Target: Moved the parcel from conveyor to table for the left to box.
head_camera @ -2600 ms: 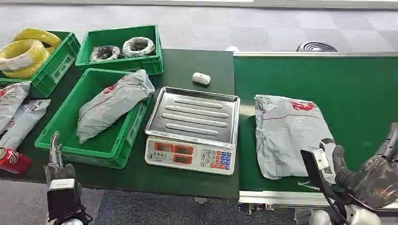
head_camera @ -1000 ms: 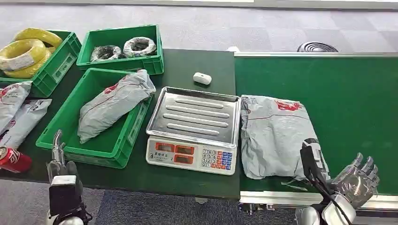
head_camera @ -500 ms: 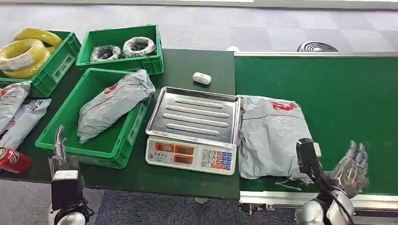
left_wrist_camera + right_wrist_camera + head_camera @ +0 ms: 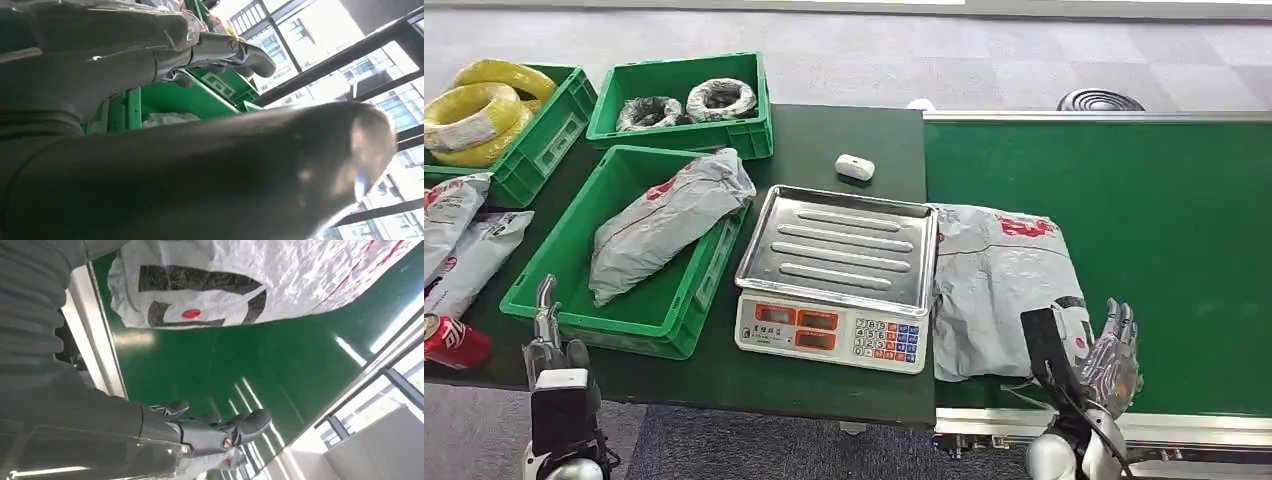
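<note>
My right hand [image 4: 1096, 362] is low at 5 o'clock, its fingers [image 4: 1114, 325] spread and pointing up, holding nothing. My left hand [image 4: 552, 345] is low at 7 o'clock, open.

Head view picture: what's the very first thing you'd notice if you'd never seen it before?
Probably the big crinkly grey plastic parcel lying on the bright green conveyor belt, its edge against the shiny silver weighing scale. The robot's right hand is at the parcel's near corner, fingers spread. To the left, a green plastic crate holds another grey parcel.
</note>
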{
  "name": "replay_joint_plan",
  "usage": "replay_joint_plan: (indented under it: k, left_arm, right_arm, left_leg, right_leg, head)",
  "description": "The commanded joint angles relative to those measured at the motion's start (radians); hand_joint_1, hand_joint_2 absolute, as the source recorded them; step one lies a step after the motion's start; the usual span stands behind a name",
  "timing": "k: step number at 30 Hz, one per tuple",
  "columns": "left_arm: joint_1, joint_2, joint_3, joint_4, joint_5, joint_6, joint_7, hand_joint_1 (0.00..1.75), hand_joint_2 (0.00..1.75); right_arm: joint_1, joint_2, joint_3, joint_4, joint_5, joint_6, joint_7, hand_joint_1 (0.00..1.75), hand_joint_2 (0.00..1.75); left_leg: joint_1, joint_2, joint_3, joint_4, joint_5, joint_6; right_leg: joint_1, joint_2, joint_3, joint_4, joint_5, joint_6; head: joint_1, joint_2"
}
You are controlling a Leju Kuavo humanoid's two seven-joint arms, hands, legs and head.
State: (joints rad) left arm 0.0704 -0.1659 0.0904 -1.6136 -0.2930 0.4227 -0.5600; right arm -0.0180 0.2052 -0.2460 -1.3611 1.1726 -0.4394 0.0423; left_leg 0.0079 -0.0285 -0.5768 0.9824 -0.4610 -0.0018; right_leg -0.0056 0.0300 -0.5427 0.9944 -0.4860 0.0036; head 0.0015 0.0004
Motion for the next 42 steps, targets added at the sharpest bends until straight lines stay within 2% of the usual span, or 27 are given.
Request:
replay_joint_plan:
  k: [1,5,8,13,15,18,19,21,28,32,35,39,42]
  left_arm:
    - [-0.01,0.018,-0.029,0.056,0.013,0.019,-0.006,0.0,0.0]
    - [-0.004,0.02,-0.033,0.052,0.013,0.025,-0.005,0.0,0.0]
    - [0.022,0.028,-0.029,0.039,0.032,0.037,-0.011,0.0,0.0]
    - [0.026,0.028,-0.03,0.038,0.035,0.039,-0.014,0.0,0.0]
    - [0.029,0.025,-0.034,0.04,0.036,0.041,-0.017,0.0,0.0]
    - [0.024,0.025,-0.044,0.047,0.042,0.04,-0.025,0.0,0.0]
    - [0.018,0.02,-0.044,0.048,0.043,0.04,-0.026,0.0,0.0]
    - [0.007,0.015,-0.046,0.05,0.042,0.036,-0.024,0.0,0.0]
    - [0.008,0.017,-0.046,0.05,0.041,0.033,-0.023,0.0,0.0]
    - [-0.002,0.012,-0.043,0.049,0.037,0.025,-0.018,0.0,0.0]
    - [-0.008,0.011,-0.039,0.038,0.027,0.019,-0.008,0.0,0.0]
    - [-0.007,0.007,-0.027,0.022,0.019,0.022,-0.002,0.0,0.0]
    - [-0.001,0.005,-0.018,0.014,0.009,0.015,0.003,0.0,0.0]
  right_arm:
    - [-0.078,-0.017,0.094,0.298,0.005,-0.018,0.033,0.0,1.75]
    - [-0.088,-0.02,0.091,0.329,-0.028,-0.031,0.016,0.0,1.75]
    - [-0.074,-0.031,0.101,0.291,0.054,-0.09,0.064,0.0,1.75]
    - [-0.071,-0.032,0.093,0.271,0.05,-0.088,0.063,0.0,1.75]
    - [-0.066,-0.046,0.07,0.245,0.127,-0.186,0.1,0.0,1.75]
    - [-0.081,-0.09,-0.011,0.21,0.155,-0.203,0.131,0.0,1.75]
    - [-0.099,-0.111,-0.042,0.229,0.18,-0.197,0.153,0.0,1.75]
    - [-0.154,-0.141,-0.122,0.317,0.169,-0.214,0.115,0.0,1.75]
    - [-0.159,-0.127,-0.131,0.33,0.18,-0.228,0.112,0.0,1.75]
    - [-0.215,-0.166,-0.186,0.42,0.236,-0.247,0.16,0.0,1.75]
    - [-0.283,-0.197,-0.223,0.517,0.227,-0.249,0.127,0.0,1.75]
    - [-0.297,-0.15,-0.222,0.455,0.134,-0.238,0.021,0.0,1.75]
    - [-0.264,-0.114,-0.195,0.323,0.171,-0.23,0.044,0.0,1.75]
  left_leg:
    - [0.001,0.004,0.003,-0.002,0.0,-0.001]
    - [0.001,0.002,0.002,-0.002,0.0,0.0]
    - [0.001,0.004,0.003,-0.002,0.0,0.0]
    - [0.0,0.003,0.001,-0.002,0.0,0.0]
    - [0.0,0.003,0.001,-0.002,0.0,0.0]
    - [-0.001,0.0,0.0,-0.002,0.001,0.0]
    - [-0.001,0.0,0.0,-0.001,0.001,0.0]
    - [-0.001,0.0,0.0,-0.001,0.001,0.001]
    - [-0.001,0.002,0.001,-0.001,0.0,0.0]
    - [-0.001,0.001,0.001,-0.001,0.001,0.0]
    - [-0.001,0.001,0.001,0.0,0.001,0.0]
    - [-0.001,0.004,0.0,0.0,0.0,0.0]
    - [-0.001,0.003,-0.001,0.0,0.0,0.0]
  right_leg:
    - [0.001,0.001,0.002,-0.003,0.001,0.0]
    - [0.001,-0.001,0.002,-0.002,0.001,0.0]
    - [0.001,-0.001,0.002,-0.003,0.001,0.0]
    - [0.001,-0.001,0.001,-0.002,0.0,0.0]
    - [0.001,-0.002,0.001,-0.002,0.001,0.0]
    - [0.0,-0.004,0.0,-0.001,0.0,0.001]
    - [0.0,-0.004,0.0,-0.001,0.0,0.001]
    - [-0.001,-0.005,0.0,-0.002,0.0,0.001]
    - [-0.001,-0.002,0.001,-0.002,0.0,0.0]
    - [0.0,-0.002,0.001,-0.001,0.001,0.0]
    - [0.0,-0.002,0.0,-0.001,0.001,0.001]
    - [0.0,0.001,-0.001,0.0,0.001,0.001]
    - [-0.001,0.0,-0.002,0.0,0.001,0.0]
  head:
    - [0.0,0.0]
    - [0.0,0.0]
    - [0.0,0.0]
    - [0.0,0.0]
    - [0.0,0.0]
    - [0.0,0.0]
    - [0.0,0.0]
    - [0.0,0.0]
    - [0.0,0.0]
    - [0.0,0.0]
    - [0.0,0.0]
    - [0.0,0.0]
    - [0.0,0.0]
